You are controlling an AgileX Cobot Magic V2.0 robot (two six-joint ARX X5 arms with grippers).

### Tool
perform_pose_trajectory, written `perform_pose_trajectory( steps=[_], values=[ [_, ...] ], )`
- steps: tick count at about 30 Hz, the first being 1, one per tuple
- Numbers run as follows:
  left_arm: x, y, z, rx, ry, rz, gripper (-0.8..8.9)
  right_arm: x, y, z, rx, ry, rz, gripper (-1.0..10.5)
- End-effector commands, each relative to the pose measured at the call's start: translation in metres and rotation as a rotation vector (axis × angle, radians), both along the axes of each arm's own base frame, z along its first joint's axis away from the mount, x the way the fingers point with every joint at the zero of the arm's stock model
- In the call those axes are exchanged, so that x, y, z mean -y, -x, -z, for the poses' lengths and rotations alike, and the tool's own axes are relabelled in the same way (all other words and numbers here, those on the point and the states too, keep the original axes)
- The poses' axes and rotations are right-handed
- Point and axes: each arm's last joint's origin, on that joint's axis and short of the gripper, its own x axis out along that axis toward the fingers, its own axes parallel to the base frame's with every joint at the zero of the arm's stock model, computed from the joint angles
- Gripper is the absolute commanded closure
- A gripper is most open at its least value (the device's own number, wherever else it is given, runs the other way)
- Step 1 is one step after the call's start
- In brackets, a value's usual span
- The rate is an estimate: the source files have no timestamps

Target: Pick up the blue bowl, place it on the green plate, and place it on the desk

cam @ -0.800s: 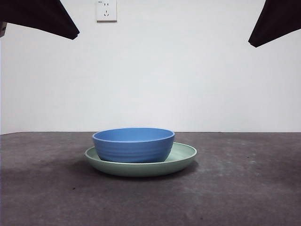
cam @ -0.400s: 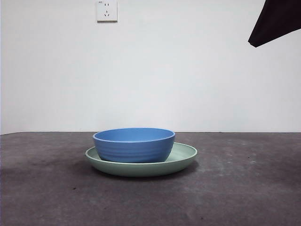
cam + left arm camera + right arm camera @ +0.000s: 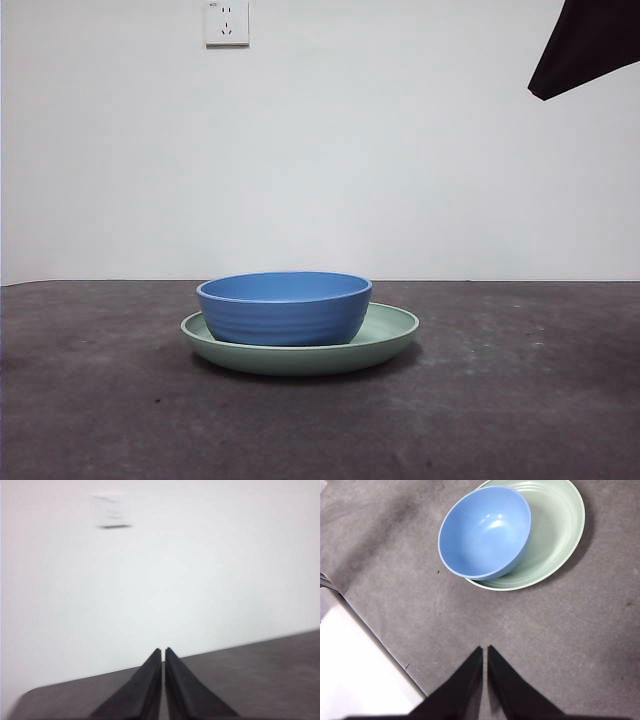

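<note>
My left gripper [image 3: 163, 651] rises into view with its two black jaws pressed together, only a hairline seam between the tips, and nothing held between them. Beyond the tips lies the desk [image 3: 260, 665], dark grey-brown and matte, its far edge running at a slant across the picture. Above that edge stands a plain white wall [image 3: 200, 570]. High on the wall sits a white wall socket [image 3: 111, 511], too blurred to make out its detail. The whole picture is soft and slightly smeared. I see no bowl or plate here.
</note>
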Motion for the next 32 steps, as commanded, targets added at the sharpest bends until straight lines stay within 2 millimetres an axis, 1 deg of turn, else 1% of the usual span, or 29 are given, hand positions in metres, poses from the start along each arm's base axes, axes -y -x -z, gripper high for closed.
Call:
perform_pose_trajectory(
  steps=[1,4,5,8,11,14,23,28,32],
  values=[
    [-0.004,0.003,0.023,-0.015,-0.007,-0.078,8.04,-0.002,-0.002,-0.003,0.020,-0.003,-0.012,9.4],
    [-0.008,0.006,0.050,-0.039,-0.004,-0.126,8.04,-0.002,-0.002,-0.003,0.020,-0.003,-0.013,9.4],
    [-0.009,0.007,0.062,-0.051,-0.001,-0.134,8.04,-0.002,-0.002,-0.003,0.020,-0.003,-0.012,9.4],
    [-0.010,0.007,0.087,-0.082,0.033,-0.144,8.04,-0.002,-0.002,-0.003,0.020,-0.003,-0.012,9.4],
    [-0.011,0.007,0.109,-0.117,0.059,-0.151,8.04,-0.002,-0.002,-0.003,0.020,-0.003,-0.012,9.4],
    [-0.011,0.006,0.125,-0.159,0.069,-0.160,8.04,-0.002,-0.002,-0.003,0.020,-0.003,-0.012,9.4],
    [-0.012,0.005,0.156,-0.232,0.068,-0.177,8.04,-0.002,-0.002,-0.003,0.020,-0.003,-0.012,9.4],
    [-0.012,0.005,0.164,-0.291,0.064,-0.183,8.04,-0.002,-0.002,-0.003,0.020,-0.003,-0.012,9.4],
    [-0.012,0.006,0.171,-0.373,0.059,-0.185,8.04,-0.002,-0.002,-0.003,0.020,-0.003,-0.012,9.4]
  ],
)
